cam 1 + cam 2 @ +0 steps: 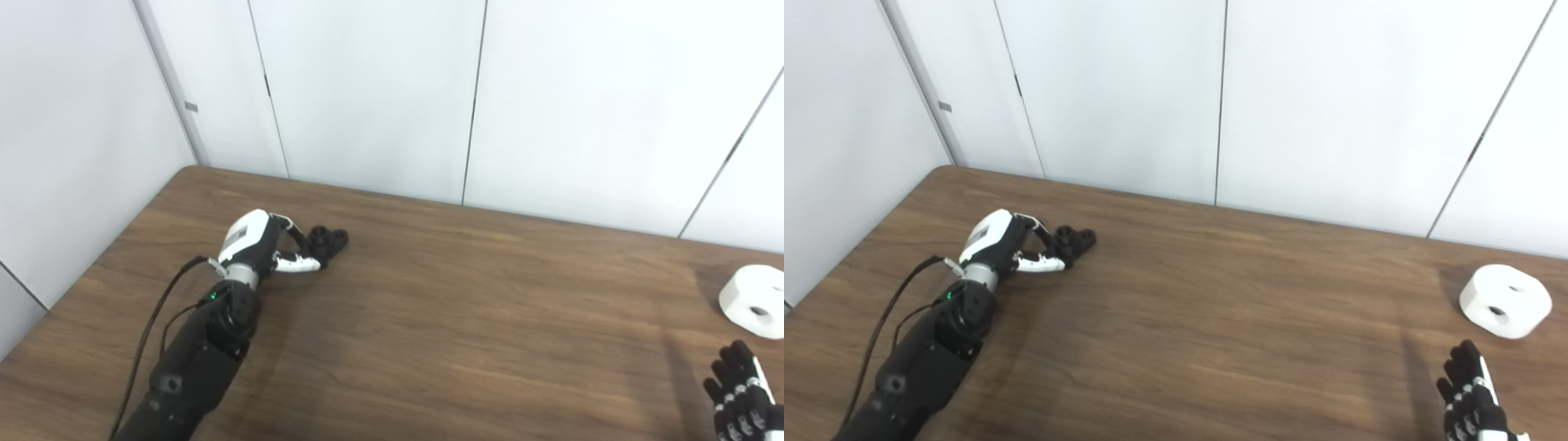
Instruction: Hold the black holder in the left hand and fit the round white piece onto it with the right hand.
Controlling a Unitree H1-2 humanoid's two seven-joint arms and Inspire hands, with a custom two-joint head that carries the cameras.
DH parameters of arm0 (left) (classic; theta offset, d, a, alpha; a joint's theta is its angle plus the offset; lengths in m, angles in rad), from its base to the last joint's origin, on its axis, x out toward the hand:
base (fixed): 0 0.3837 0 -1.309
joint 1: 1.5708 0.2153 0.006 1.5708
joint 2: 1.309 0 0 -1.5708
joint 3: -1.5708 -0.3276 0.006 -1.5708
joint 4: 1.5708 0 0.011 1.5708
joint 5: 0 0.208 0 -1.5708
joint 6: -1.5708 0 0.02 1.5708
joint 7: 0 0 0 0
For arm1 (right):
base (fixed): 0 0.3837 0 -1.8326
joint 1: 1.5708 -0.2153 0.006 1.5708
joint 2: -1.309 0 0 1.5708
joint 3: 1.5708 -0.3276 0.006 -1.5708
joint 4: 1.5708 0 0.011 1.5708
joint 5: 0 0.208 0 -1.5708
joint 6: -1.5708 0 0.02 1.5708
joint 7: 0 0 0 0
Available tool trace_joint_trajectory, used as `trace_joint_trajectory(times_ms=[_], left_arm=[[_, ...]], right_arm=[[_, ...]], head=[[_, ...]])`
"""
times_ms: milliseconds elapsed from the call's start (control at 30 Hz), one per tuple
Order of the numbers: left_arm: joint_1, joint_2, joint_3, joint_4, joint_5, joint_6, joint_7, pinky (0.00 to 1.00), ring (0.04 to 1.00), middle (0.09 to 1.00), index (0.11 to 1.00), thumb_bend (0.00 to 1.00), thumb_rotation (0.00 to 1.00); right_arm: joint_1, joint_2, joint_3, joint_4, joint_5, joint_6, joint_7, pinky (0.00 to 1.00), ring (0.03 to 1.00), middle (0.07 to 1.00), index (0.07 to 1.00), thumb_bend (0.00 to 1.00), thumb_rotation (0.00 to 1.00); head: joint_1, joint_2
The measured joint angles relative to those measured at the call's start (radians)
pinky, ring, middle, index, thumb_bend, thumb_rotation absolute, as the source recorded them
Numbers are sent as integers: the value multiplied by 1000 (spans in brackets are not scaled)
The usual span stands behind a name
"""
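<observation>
Near far-left edge, left hand (263,245) at black holder (327,239)

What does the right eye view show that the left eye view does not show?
Only the right eye view shows the whole white piece; the left eye view cuts it off at the picture's edge. Only the left eye view shows more of the wall to the left of the table. Both show the left hand at the black holder, and the right hand open, near the white piece and not touching it.
</observation>
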Motion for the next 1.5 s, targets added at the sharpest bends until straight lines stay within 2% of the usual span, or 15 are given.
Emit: trace_joint_trajectory(times_ms=[133, 467, 600, 767, 1033, 1133, 1267, 1400, 1500], left_arm=[[22, -4, -6, -78, -8, 0, -37, 878, 919, 801, 487, 516, 42], [102, -20, -108, -282, 34, -3, -133, 974, 910, 799, 486, 519, 46], [131, -41, -129, -361, 35, -9, -159, 947, 904, 794, 486, 519, 46], [153, -46, -165, -408, 47, -15, -197, 933, 895, 788, 486, 520, 47], [207, -45, -255, -463, 131, -121, -226, 929, 858, 770, 485, 521, 49], [221, -45, -274, -493, 162, -161, -249, 887, 838, 760, 485, 521, 48], [247, -47, -295, -516, 179, -219, -262, 885, 838, 760, 485, 521, 48], [276, -65, -307, -526, 187, -251, -278, 871, 835, 758, 485, 521, 48], [285, -82, -317, -526, 191, -303, -278, 864, 830, 752, 485, 521, 48]], right_arm=[[0, 0, 0, -7, 0, 1, -1, 1000, 1000, 1000, 996, 640, 1000], [0, 1, 7, -27, -17, 7, -7, 1000, 1000, 1000, 988, 623, 1000], [0, 3, 13, -35, -20, 9, -11, 1000, 1000, 993, 984, 592, 1000], [0, 5, 21, -64, -26, 15, -15, 1000, 1000, 990, 987, 563, 1000], [-1, 9, 56, -108, -64, 43, -39, 1000, 1000, 971, 973, 554, 971], [-1, 12, 70, -131, -66, 70, -49, 1000, 1000, 975, 974, 558, 965], [-3, 13, 86, -180, -82, 100, -62, 1000, 1000, 974, 975, 567, 969], [-4, 14, 98, -202, -96, 127, -82, 1000, 1000, 971, 978, 587, 977], [-5, 15, 103, -217, -106, 148, -92, 1000, 1000, 978, 978, 590, 991]], head=[[-23, 11], [-75, 40], [-120, 63], [-170, 95], [-256, 155], [-271, 176], [-293, 201], [-311, 219], [-319, 229]])
